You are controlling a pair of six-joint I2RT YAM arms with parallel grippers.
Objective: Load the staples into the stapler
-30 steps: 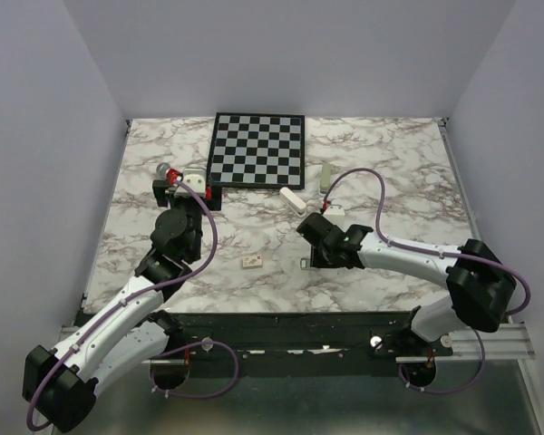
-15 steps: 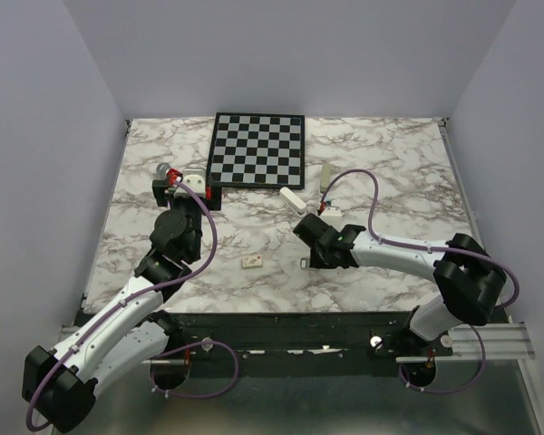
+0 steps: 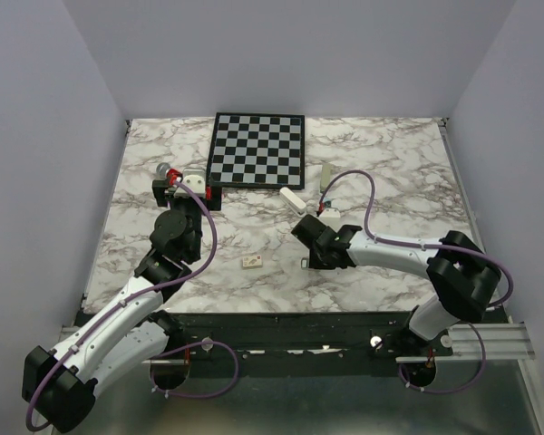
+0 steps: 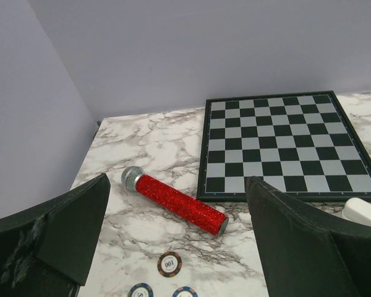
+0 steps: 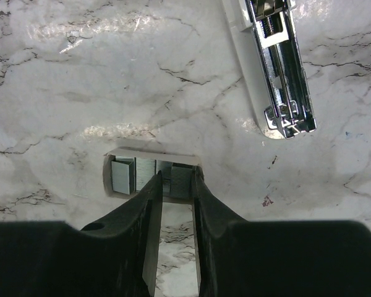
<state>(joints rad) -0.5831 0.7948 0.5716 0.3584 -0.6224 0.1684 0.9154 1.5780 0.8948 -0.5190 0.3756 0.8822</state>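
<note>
1. The right gripper (image 5: 176,180) reaches down onto the staples (image 5: 125,176). Its fingers (image 5: 139,223) are drawn close together, leaving only a narrow gap. The tips sit at the near rim of the block and are off its middle, toward one end. Whether they already pinch it cannot be told.
2. The staples lie flat on the table (image 5: 62,86), near its front edge and slightly right of the middle. The stapler (image 5: 277,74) lies near them but apart, opened, with its bright metal channel facing up.
3. The step in hand appears to be seizing the staples. The tips should probably go low enough to catch the sides of the silvery block rather than its paler rim. A gentle squeeze seems wise, since such a strip may snap or skid on the smooth marble. The lift should be straight and level.
4. The carry that follows probably calls for the block's long side to be lined up with the channel before it is lowered in.
5. The left gripper (image 4: 178,182) is spread wide and holds nothing. It hangs over the back left part of the table, facing a red microphone (image 4: 176,202) and a chessboard (image 4: 284,142) at the back edge.
6. The only legible writing is "100" on a poker chip (image 4: 169,264). No brand can be read on the stapler or the staples.
</note>
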